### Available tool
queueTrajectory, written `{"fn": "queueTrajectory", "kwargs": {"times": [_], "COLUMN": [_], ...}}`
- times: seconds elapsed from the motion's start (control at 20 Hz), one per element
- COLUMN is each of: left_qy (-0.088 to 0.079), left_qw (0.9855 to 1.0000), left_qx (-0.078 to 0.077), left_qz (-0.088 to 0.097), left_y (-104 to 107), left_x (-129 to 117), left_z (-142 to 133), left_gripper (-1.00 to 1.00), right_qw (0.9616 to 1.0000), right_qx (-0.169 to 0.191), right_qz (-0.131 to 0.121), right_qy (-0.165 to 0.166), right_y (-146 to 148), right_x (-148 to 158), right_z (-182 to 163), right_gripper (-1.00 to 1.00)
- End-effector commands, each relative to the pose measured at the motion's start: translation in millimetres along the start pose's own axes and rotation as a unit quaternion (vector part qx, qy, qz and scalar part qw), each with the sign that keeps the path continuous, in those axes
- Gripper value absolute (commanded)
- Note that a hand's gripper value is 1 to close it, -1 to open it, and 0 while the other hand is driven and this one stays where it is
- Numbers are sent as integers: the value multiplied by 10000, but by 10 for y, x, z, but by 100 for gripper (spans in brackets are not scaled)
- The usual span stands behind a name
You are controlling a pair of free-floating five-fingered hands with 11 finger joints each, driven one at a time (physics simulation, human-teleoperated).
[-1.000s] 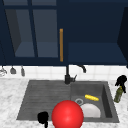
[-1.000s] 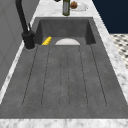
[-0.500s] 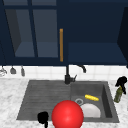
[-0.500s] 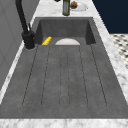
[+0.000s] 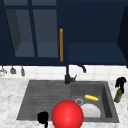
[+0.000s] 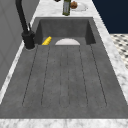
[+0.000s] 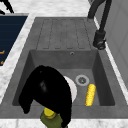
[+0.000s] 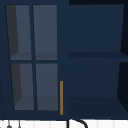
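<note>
My left hand [image 5: 43,117] hangs at the sink's front edge, in front of the draining board, fingers relaxed and holding nothing. Just to its right is a large red ball [image 5: 67,115]. My right hand [image 5: 120,82] hovers right above an olive-green bottle [image 5: 118,95] on the counter right of the sink. In the right side view this hand [image 7: 46,91] droops over the bottle's yellow top [image 7: 50,113], fingers loose. In the basin lie a yellow corn cob [image 5: 91,97] and a white plate [image 5: 90,110].
A black faucet [image 5: 67,76] stands behind the sink [image 5: 37,86], between draining board and basin. Above is a dark blue wall cabinet [image 8: 37,57] with a glass door and gold handle [image 8: 61,97]. Utensils [image 5: 12,70] hang at the left wall. A small dish [image 6: 80,6] sits beyond the bottle.
</note>
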Motion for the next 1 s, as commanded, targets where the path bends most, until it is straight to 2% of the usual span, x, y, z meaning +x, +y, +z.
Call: {"fn": "queueTrajectory", "kwargs": {"times": [0.0, 0.2, 0.65, 0.85, 0.95], "left_qy": [0, 0, 0, 0, 0], "left_qw": [10000, 10000, 10000, 10000, 10000], "left_qx": [0, 0, 0, 0, 0], "left_qz": [0, 0, 0, 0, 0], "left_y": [0, 0, 0, 0, 0], "left_x": [0, 0, 0, 0, 0], "left_z": [0, 0, 0, 0, 0], "left_gripper": [0, 0, 0, 0, 0], "right_qw": [9997, 9981, 9972, 9919, 9914], "right_qx": [-115, -494, -662, -1142, -1181], "right_qz": [110, 178, -290, -514, -513], "right_qy": [171, 315, -181, -191, -214], "right_y": [20, 8, -109, -155, -122], "right_x": [121, 156, 165, 175, 184], "right_z": [-85, -137, -176, -149, -122], "right_gripper": [100, 100, 100, 100, 100]}}
